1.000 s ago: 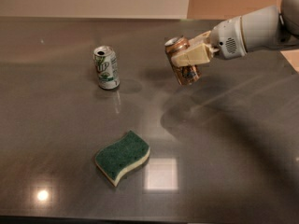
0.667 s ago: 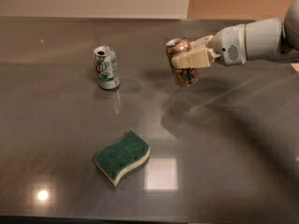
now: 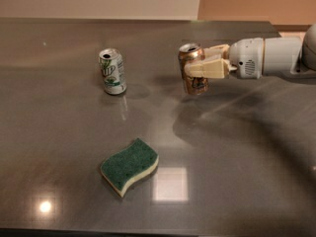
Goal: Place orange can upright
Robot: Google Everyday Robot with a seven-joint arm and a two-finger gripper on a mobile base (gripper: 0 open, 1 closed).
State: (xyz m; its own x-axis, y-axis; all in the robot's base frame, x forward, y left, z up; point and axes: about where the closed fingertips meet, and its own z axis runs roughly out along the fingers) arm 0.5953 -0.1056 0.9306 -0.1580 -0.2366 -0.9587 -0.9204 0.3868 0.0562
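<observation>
Orange-brown and upright, the orange can [image 3: 195, 85] is gripped by the end effector [image 3: 196, 64] right of centre on the far surface [image 3: 247, 162], so placing seems under way; next, I judge, settle its base flat, then release.

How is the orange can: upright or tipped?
Upright: the orange can has its top up; the gripper holds it right of the white can.

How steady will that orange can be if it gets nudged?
Tall and narrow, the orange can, upright in the gripper right of the white and green can, would probably tip easily. Its round wall suggests it would then roll.
</observation>
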